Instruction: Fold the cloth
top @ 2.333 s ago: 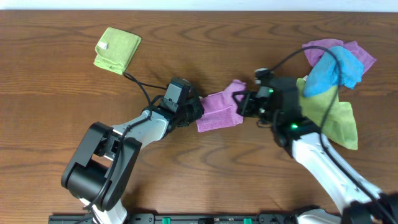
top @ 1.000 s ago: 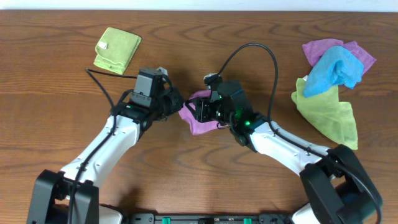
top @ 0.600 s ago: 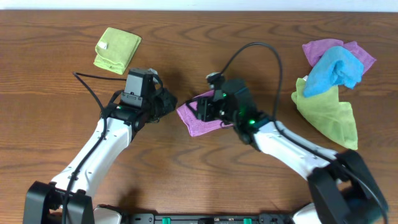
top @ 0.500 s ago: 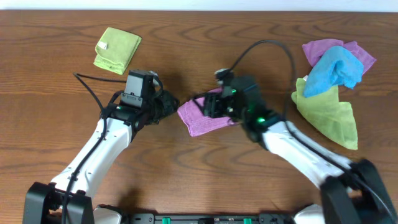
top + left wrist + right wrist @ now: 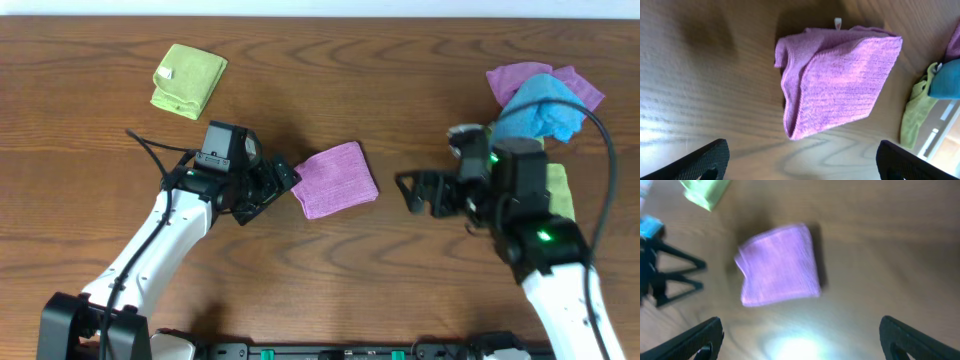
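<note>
Farthest left of the lilac-purple folded microfibre cloth (image 5: 337,180), and further back, I see a lime-green folded cloth (image 5: 188,80) on the brown wooden table (image 5: 400,60). Just left of the lilac cloth sits my left gripper (image 5: 272,193), fingers spread wide and holding nothing, its near tip close to the cloth's edge but not gripping it. The lilac cloth itself lies flat as a rough folded square, its small white tag (image 5: 838,22) poking from one edge. Right of it, clearly apart, my right gripper (image 5: 410,192) faces it, fingers also spread and empty. Far right of the cloth lie a bunched purple cloth (image 5: 575,85) and a bright blue cloth (image 5: 540,110), with a lime-green loose cloth (image 5: 557,190) partly under the arm.
</note>
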{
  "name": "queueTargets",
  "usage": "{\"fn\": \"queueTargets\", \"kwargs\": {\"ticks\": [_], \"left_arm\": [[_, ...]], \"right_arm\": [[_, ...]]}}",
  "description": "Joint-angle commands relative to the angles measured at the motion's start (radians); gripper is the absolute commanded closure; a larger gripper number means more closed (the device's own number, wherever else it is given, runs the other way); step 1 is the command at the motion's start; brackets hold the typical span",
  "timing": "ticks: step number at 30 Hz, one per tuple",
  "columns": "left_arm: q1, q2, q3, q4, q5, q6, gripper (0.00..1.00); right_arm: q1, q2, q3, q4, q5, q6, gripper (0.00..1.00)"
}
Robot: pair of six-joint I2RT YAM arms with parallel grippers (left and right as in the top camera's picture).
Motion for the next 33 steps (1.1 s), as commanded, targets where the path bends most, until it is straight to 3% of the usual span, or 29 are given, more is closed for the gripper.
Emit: {"fn": "queueTargets", "kwargs": {"ticks": [1,8,14,22,27,29,33], "left_arm": [[-0.026,-0.006,0.008,-0.002,0.019,-0.063,0.05],[-0.12,0.058,0.002,0.021,0.012,-0.142,0.05],[-0.158,0.135,0.002,0.07,0.045,-0.183,0.05],[-0.2,0.243,0.002,0.191,0.05,-0.289,0.05],[-0.222,0.315,0.002,0.283,0.053,-0.363,0.0],[-0.224,0.337,0.002,0.309,0.051,-0.388,0.11],[-0.229,0.377,0.002,0.336,0.003,-0.425,0.43]], "right_arm": [[-0.064,-0.067,-0.003,-0.106,-0.006,-0.115,0.01],[-0.188,-0.292,-0.135,-0.188,-0.099,-0.136,0.03],[-0.211,-0.488,-0.23,-0.237,-0.087,-0.104,0.01],[-0.211,-0.51,-0.232,-0.269,-0.087,-0.06,0.01],[-0.21,-0.51,-0.232,-0.268,-0.087,-0.004,0.01],[-0.21,-0.51,-0.232,-0.268,-0.086,-0.004,0.01],[-0.21,-0.51,-0.232,-0.268,-0.086,-0.004,0.01]]}}
